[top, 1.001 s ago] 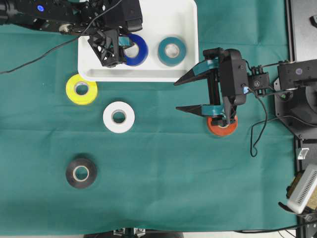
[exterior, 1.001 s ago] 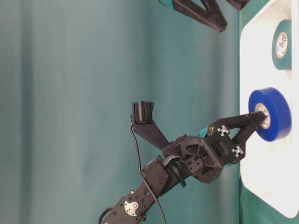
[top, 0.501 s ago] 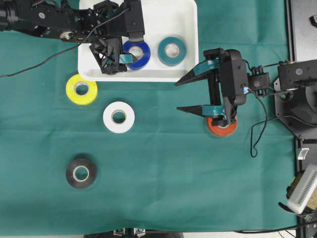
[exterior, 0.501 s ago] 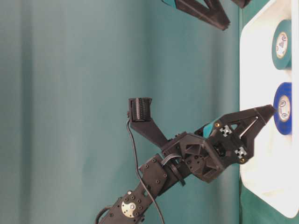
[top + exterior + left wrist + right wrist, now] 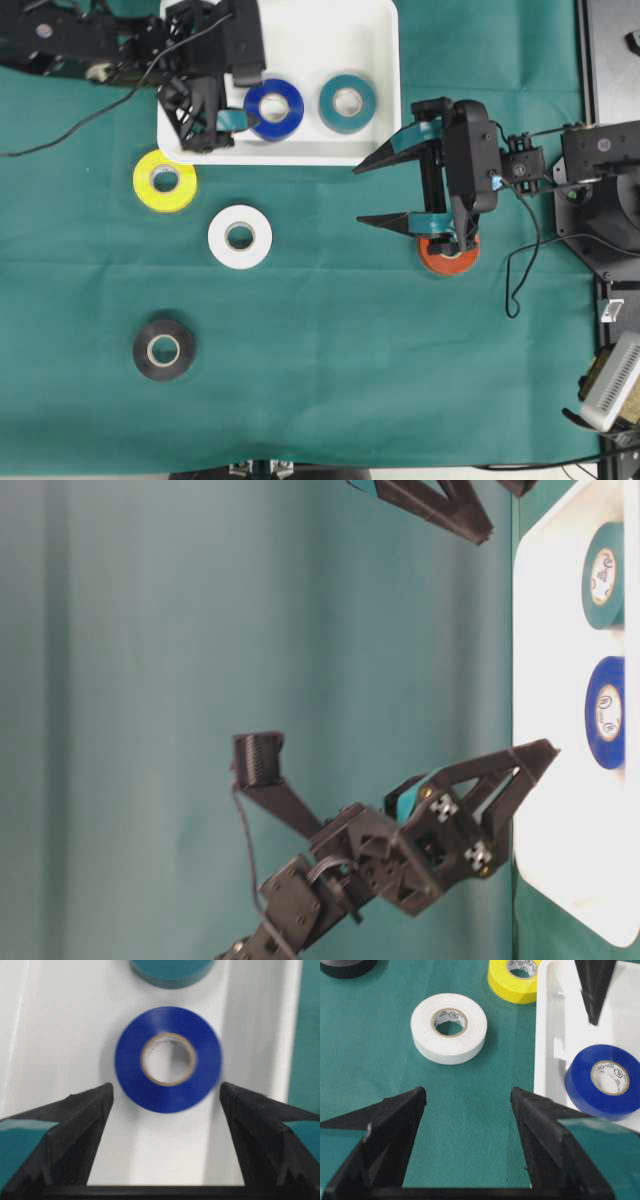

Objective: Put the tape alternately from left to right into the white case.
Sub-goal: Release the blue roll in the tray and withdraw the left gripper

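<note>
Case (image 5: 300, 150) at top centre of desk (image 5: 330, 380). Two tape rolls (image 5: 274, 109) side by side in case. Three rolls (image 5: 240, 236) on desk below case, toward left. One roll (image 5: 447, 257) right of centre, under right gripper (image 5: 361, 194).

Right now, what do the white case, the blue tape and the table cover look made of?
White case: likely plastic, smooth, slightly glossy, with moulded rounded corners. Blue tape: probably vinyl, smooth with a faint sheen, on a tan core that looks like cardboard. Table cover: green fabric, matte, with a fine texture visible in the right wrist view.
</note>
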Motion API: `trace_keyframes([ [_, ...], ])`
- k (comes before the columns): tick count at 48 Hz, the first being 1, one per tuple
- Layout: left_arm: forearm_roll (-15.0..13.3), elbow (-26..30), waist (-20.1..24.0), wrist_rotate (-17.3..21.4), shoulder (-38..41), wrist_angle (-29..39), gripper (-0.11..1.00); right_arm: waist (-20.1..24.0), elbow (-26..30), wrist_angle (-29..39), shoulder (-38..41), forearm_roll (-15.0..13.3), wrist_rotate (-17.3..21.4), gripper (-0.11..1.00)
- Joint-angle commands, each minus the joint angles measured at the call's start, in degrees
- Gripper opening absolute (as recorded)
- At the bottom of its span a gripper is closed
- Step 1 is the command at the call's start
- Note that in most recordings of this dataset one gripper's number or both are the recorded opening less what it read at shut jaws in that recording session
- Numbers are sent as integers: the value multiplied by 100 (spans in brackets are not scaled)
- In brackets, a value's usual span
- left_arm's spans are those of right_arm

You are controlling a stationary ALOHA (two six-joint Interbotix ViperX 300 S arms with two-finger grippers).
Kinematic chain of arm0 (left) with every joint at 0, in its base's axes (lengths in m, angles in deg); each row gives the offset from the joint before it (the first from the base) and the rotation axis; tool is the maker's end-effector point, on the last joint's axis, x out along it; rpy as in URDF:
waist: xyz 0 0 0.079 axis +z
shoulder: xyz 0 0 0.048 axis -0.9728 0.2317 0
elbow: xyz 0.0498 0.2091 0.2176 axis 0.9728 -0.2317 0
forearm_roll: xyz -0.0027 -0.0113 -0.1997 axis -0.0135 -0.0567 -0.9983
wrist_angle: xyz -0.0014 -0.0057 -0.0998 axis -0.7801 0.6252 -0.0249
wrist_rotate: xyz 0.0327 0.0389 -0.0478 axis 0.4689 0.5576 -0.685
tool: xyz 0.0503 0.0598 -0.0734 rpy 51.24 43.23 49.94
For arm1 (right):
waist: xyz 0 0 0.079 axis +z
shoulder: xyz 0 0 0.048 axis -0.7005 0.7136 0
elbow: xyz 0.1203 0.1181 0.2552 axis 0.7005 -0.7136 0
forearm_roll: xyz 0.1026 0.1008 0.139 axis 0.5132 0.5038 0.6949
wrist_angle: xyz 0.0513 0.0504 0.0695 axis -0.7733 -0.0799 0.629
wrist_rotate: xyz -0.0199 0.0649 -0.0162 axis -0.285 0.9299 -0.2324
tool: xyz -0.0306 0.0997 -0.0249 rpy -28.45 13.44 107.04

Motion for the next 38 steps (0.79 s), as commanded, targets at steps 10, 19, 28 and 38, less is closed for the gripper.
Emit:
trace_keyframes([
  [10, 9, -308, -448, 9, -536, -44, 85, 18, 44, -53, -35, 9, 0, 72],
  [19, 9, -686, -606, 18, -888, -44, 84, 18, 26, -53, -35, 9, 0, 72],
  [28, 9, -1090, -677, 18, -1283, -97, 84, 9, 0, -53, -35, 9, 9, 72],
  [38, 9, -1573, -809, 0, -1591, -439, 84, 18, 9, -53, -35, 9, 9, 72],
])
